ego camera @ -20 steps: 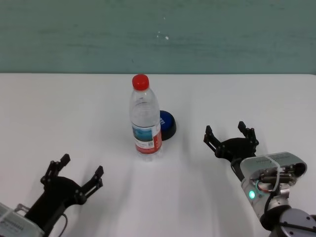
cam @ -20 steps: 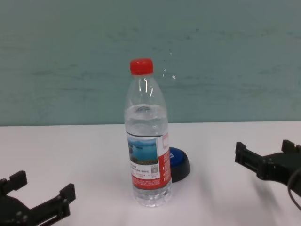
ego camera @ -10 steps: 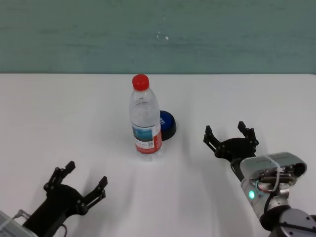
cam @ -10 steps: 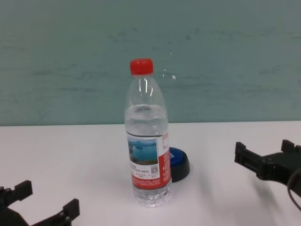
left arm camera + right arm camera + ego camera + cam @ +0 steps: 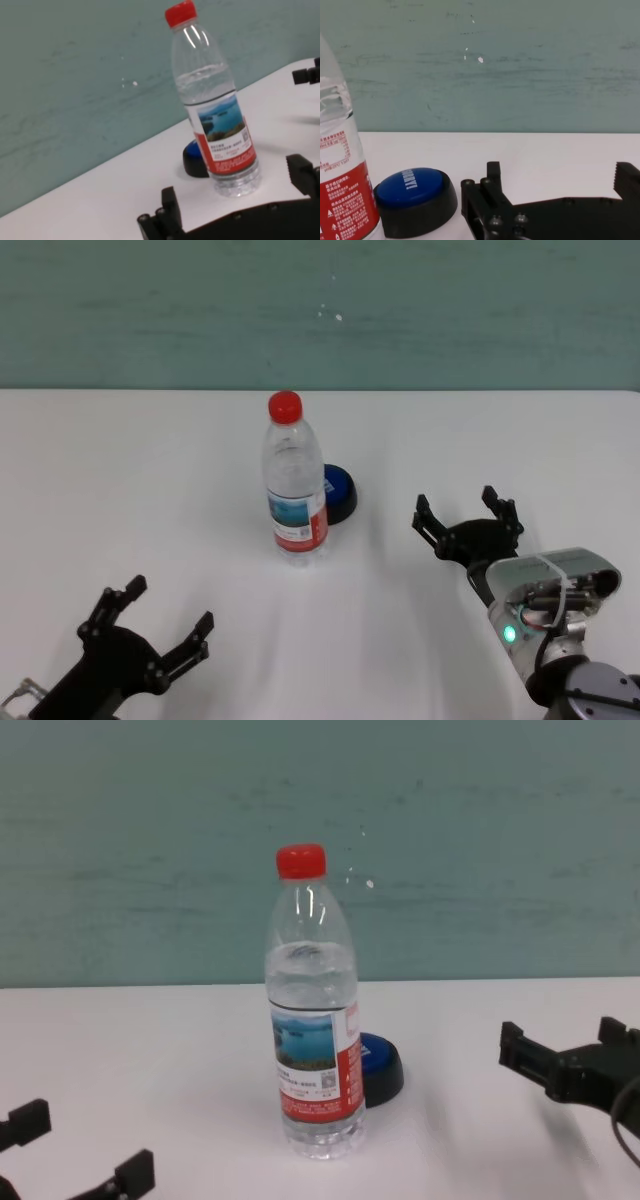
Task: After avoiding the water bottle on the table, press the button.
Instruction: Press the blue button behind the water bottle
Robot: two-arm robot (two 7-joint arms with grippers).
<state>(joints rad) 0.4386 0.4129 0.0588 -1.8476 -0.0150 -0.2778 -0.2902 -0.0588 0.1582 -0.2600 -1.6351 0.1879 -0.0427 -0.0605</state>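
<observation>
Well, from the head view the water bottle (image 5: 296,480) stands upright near the middle of the table (image 5: 120,470), and the button (image 5: 340,493) sits just behind it to the right, its near-left part hidden by the bottle. The left gripper (image 5: 158,624) hovers low at the near left, jaws spread, its arm cut off by the frame edge; the right gripper (image 5: 468,514) sits right of the button, jaws spread and holding nothing. The left wrist view shows the bottle's landscape label and part of the button's blue top and dark base behind it. The right wrist view shows the button's blue dome (image 5: 412,186) with white lettering, turned sideways, while the bottle (image 5: 342,190) is cut off. The chest view catches the left gripper's fingertips (image 5: 134,1171) at the bottom left and the right gripper at the right edge.
</observation>
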